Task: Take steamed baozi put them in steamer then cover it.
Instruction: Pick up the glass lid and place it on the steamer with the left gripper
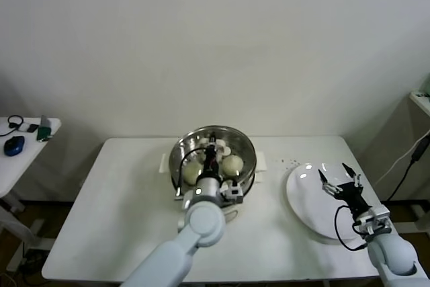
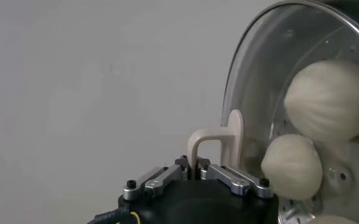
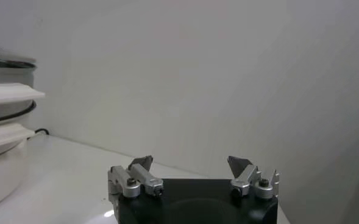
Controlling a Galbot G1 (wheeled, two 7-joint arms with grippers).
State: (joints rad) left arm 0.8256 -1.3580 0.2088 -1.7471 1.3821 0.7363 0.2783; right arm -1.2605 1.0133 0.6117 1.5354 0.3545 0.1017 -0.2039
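A: The steamer [image 1: 213,140] is showing shiny stainless steel, its wall mirroring the buns, over a matt cream plastic base.

B: The lid [image 2: 270,73] is looking like clear, glossy glass with a metal rim, and its handle [image 2: 219,143] is reading as smooth cream plastic.

A: The steamed baozi [image 2: 328,100] are appearing matt and doughy, with faint pleats.

B: The plate [image 1: 312,199] is gleaming white, smooth and glazed. The bench [image 1: 121,199] is looking matt white.

A: The right gripper [image 3: 191,165] is showing brushed metal jaws on a black body.
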